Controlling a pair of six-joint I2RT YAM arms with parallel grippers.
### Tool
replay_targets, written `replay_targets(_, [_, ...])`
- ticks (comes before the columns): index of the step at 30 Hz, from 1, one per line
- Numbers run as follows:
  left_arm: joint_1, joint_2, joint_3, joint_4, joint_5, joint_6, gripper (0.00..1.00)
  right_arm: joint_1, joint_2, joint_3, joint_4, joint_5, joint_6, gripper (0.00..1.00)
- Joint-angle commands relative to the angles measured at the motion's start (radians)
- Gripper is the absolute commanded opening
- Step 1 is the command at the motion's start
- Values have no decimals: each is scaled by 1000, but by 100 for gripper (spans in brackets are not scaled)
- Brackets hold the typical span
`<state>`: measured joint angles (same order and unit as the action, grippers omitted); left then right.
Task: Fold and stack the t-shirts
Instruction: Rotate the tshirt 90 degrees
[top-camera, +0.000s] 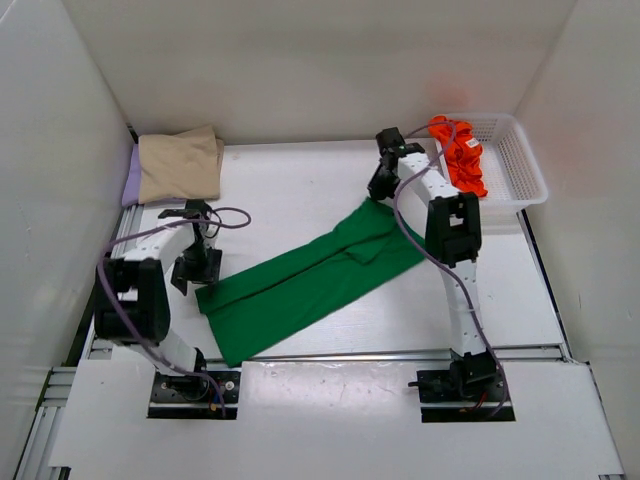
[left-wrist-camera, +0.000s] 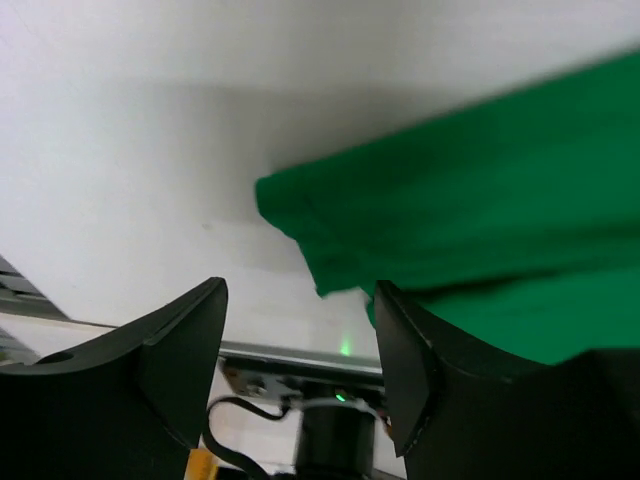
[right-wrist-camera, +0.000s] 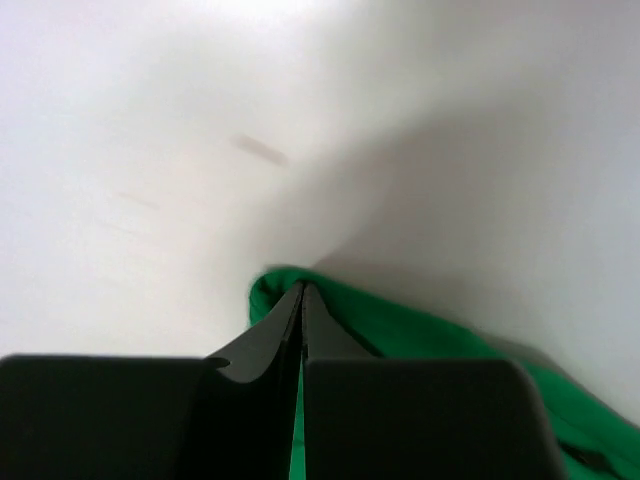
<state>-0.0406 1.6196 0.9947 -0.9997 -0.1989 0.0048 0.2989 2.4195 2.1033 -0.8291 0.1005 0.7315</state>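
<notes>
A bright green t-shirt (top-camera: 310, 275) lies as a long folded strip, slanting across the table from near left to far right. My right gripper (top-camera: 380, 190) is at its far right corner. In the right wrist view that gripper (right-wrist-camera: 302, 292) is shut, pinching a fold of the green cloth (right-wrist-camera: 420, 335). My left gripper (top-camera: 190, 275) hovers at the strip's near left corner. In the left wrist view it (left-wrist-camera: 300, 295) stands open, with the green corner (left-wrist-camera: 300, 220) just ahead of its fingers. A beige t-shirt (top-camera: 180, 165) lies folded on a lilac one (top-camera: 130, 178) at the far left. An orange-red t-shirt (top-camera: 460, 155) hangs over the basket's edge.
A white mesh basket (top-camera: 515, 165) stands at the far right corner by the wall. White walls enclose the table on three sides. A metal rail (top-camera: 400, 355) runs along the near edge in front of the arm bases.
</notes>
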Motion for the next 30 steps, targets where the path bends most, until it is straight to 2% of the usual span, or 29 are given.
replay_targets(1, [8,-157,68,-117,191,-5,72,28,98,214,123,-160,38,4])
replay_targets(2, [8,-171,102,-132,203,-5,74,37,108,272,157,-204,52,4])
replay_targets(4, [19,-181,123,-145,193,-5,75,46,77,273,221,-191,52,5])
replay_targets(5, [31,-181,124,-145,184,-5,75,55,-4,232,238,-167,40,8])
replay_targets(7, [51,-181,111,-111,162,-5,75,55,-110,39,261,-104,13,13])
replay_targets(9, [82,-169,75,-91,151,-5,75,55,-278,-111,262,16,13,13])
replay_targets(10, [82,-168,61,-82,151,-5,75,45,-328,-262,262,46,25,13])
replay_targets(12, [96,-146,15,-42,130,-5,75,45,-446,-391,262,67,35,10])
replay_targets(14, [105,-132,-7,-14,107,-5,74,45,-482,-513,243,30,36,9])
replay_targets(17, [114,-119,-7,0,107,-5,74,45,-473,-569,131,19,106,3])
replay_targets(20, [114,-110,-7,0,107,-5,74,45,-453,-660,142,10,161,2])
replay_targets(24, [114,-154,-7,0,87,-5,74,34,-308,-597,98,-22,195,2])
replay_targets(28, [123,-236,-7,-11,99,-5,74,25,-125,-332,-40,-22,195,2])
replay_targets(29, [123,-260,-16,-11,99,-5,77,25,-91,-218,-53,-33,204,2])
replay_targets(30, [133,-314,-16,12,87,-5,84,13,-26,-159,-53,-44,204,2])
